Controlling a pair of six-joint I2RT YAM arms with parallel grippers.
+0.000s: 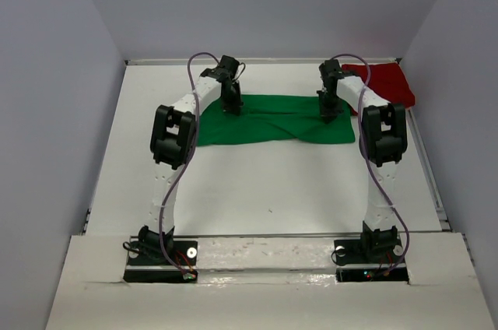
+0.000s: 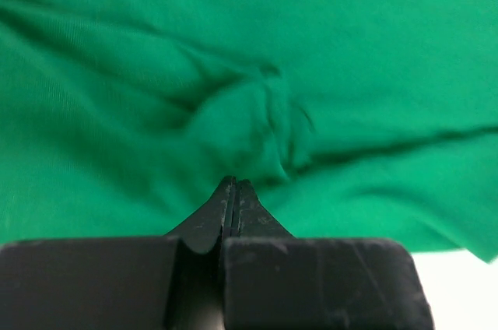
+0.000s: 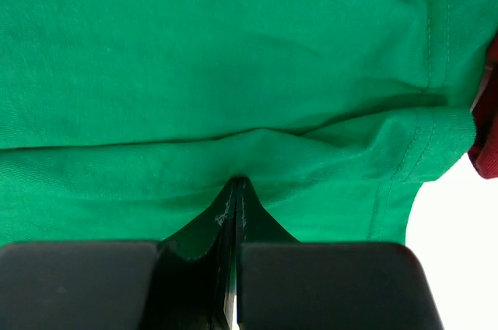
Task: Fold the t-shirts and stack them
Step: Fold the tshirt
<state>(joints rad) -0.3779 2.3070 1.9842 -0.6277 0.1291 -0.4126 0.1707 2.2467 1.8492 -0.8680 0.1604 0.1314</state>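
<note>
The bright green t-shirt lies as a wide folded band across the far half of the white table. My left gripper presses down on its left part, near the far edge. In the left wrist view that gripper is shut, and the green cloth bunches into a pucker right at its tips. My right gripper is down on the shirt's right part. Close up, this gripper is shut on a raised fold of green cloth. The dark red t-shirt lies folded at the back right corner, and its edge shows beside the green sleeve.
Grey walls close in the table on the left, back and right. Both arm bases sit on a white rail at the near edge. The red shirt lies close to the right arm's elbow.
</note>
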